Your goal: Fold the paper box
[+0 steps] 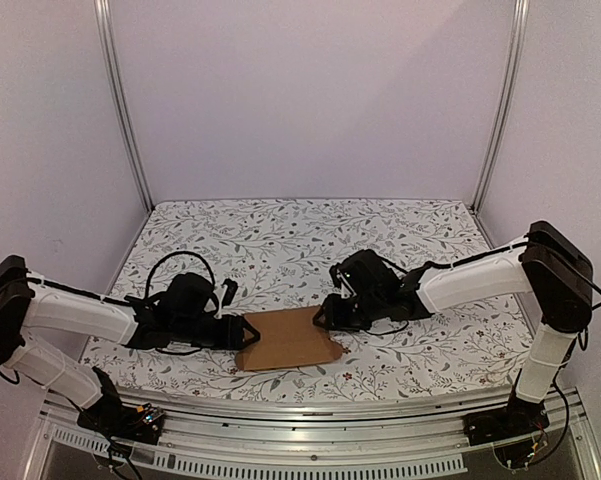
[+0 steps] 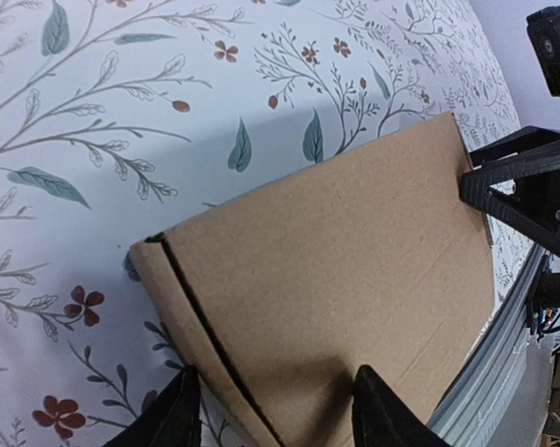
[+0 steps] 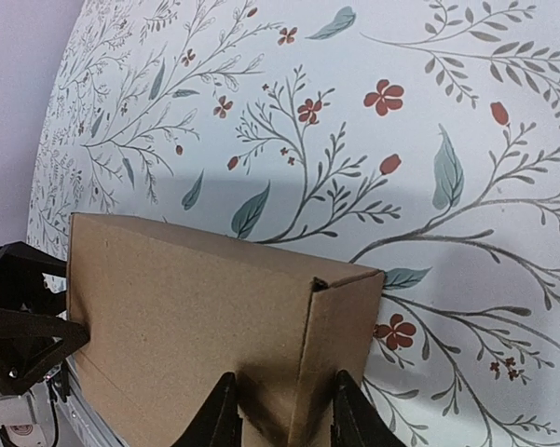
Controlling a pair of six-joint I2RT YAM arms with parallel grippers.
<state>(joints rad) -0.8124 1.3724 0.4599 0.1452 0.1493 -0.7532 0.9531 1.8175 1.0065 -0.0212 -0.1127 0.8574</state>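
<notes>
floral table (image 1: 280, 225) bears the paper box (image 1: 285, 340) between left hand (image 1: 242, 331) and right hand (image 1: 322, 316)

From my station I see the paper box (image 1: 287, 339) lying on the surface (image 1: 280, 240) near its front edge, midway between the two arms. My left gripper (image 1: 242, 333) sits at its left end and my right gripper (image 1: 323, 316) at its right end, facing each other across it.

Brown paper box (image 1: 288, 340), flat-lying, not yet fully closed.
</notes>
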